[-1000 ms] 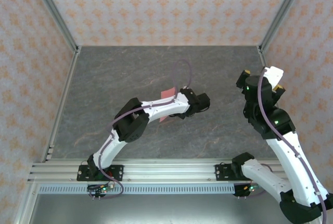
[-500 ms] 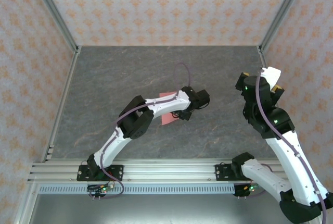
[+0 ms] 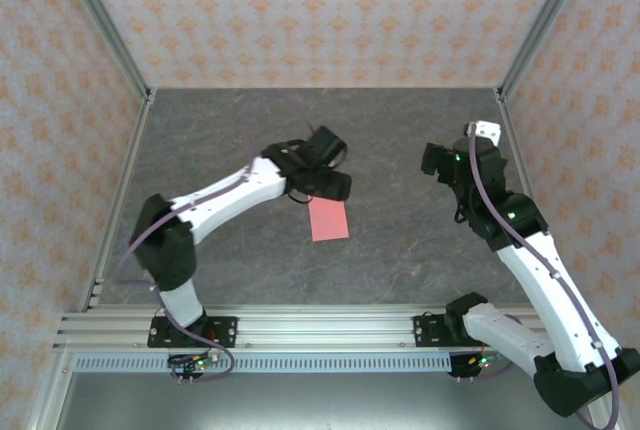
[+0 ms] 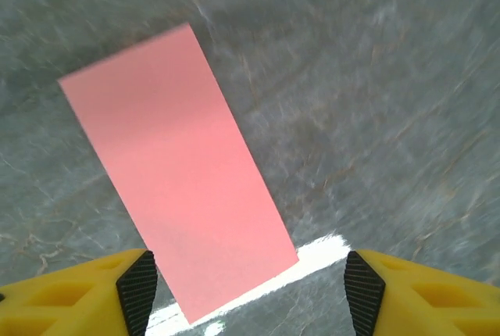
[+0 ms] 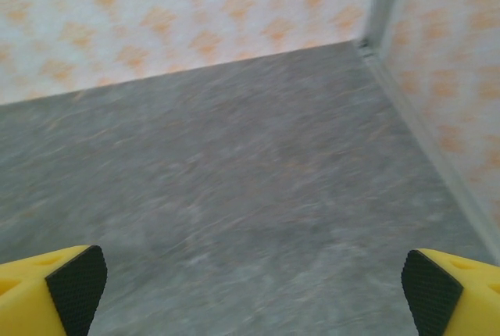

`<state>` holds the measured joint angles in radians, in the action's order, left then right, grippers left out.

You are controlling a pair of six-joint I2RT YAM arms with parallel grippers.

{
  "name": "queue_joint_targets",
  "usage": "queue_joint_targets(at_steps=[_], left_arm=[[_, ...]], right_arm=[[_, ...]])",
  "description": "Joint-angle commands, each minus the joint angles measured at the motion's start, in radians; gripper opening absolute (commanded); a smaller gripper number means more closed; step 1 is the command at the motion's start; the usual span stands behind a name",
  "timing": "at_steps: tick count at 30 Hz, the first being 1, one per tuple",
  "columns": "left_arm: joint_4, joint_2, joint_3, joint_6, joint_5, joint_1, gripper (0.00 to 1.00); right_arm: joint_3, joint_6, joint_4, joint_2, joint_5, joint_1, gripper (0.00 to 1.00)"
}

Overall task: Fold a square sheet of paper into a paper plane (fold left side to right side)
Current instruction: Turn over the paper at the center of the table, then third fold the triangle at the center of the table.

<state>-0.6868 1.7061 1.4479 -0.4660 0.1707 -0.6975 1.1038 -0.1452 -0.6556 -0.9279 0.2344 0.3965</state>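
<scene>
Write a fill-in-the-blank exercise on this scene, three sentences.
The sheet of paper lies flat on the ___. Its colour is ___. The left tool and the right tool both have jaws that are ___.
Missing words: table; pink; open.

I work in a lab test booth: grey stone-look tabletop (image 3: 220, 140), patterned walls (image 3: 320, 10) on three sides, metal rail (image 3: 320, 328) near.

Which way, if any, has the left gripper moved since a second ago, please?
Yes. The left gripper rose, up from the table.
</scene>
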Motion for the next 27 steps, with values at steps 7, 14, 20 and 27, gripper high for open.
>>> queue_joint_targets(at_steps=[7, 14, 20, 27], left_arm=[[0.449, -0.092, -0.411, -0.184, 0.338, 0.231, 0.70], [0.612, -0.032, -0.525, -0.272, 0.458, 0.250, 0.70], [0.676, 0.009, -0.566, -0.319, 0.480, 0.250, 0.64], [0.710, 0.067, -0.558, -0.336, 0.510, 0.251, 0.54]], right_arm=[[-0.054, -0.216, 0.320, -0.362, -0.657, 0.025, 0.89], [0.049, -0.301, 0.379, -0.688, -0.774, 0.094, 0.83], [0.033, -0.344, 0.430, -0.722, -0.772, 0.100, 0.82], [0.036, -0.319, 0.384, -0.708, -0.746, 0.099, 0.80]])
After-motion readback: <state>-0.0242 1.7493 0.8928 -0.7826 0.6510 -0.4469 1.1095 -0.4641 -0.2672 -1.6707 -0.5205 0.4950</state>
